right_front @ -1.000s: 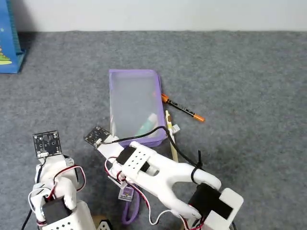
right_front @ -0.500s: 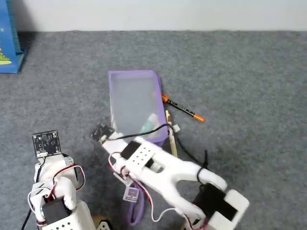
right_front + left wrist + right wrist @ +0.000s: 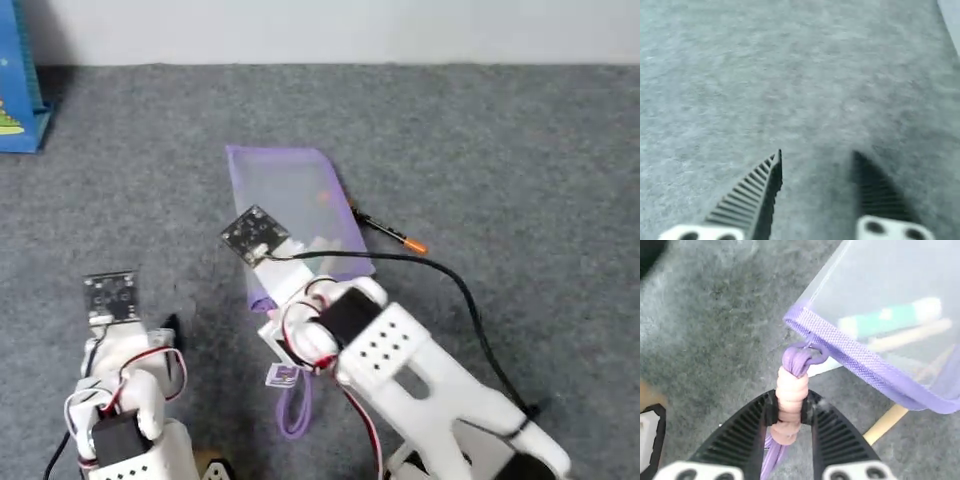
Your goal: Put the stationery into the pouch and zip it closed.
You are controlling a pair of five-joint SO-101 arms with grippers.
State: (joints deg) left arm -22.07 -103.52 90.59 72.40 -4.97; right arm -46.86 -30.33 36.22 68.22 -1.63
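Right gripper (image 3: 788,410) is clamped on the pink knot of the pull cord (image 3: 790,387), at the near corner of the pouch (image 3: 290,190). The pouch runs lengthwise away from it on the tabletop (image 3: 520,130). We see a pen (image 3: 388,233) outside, just beside it. Left gripper (image 3: 815,165) is open and well apart, so right is our nearer arm.

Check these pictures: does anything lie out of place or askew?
Yes. The pouch lies skewed on the carpet, and a black-and-orange pen lies outside it, beside its edge, though the stationery belongs inside. The right gripper has its jaws pinched on the pouch's purple strap.
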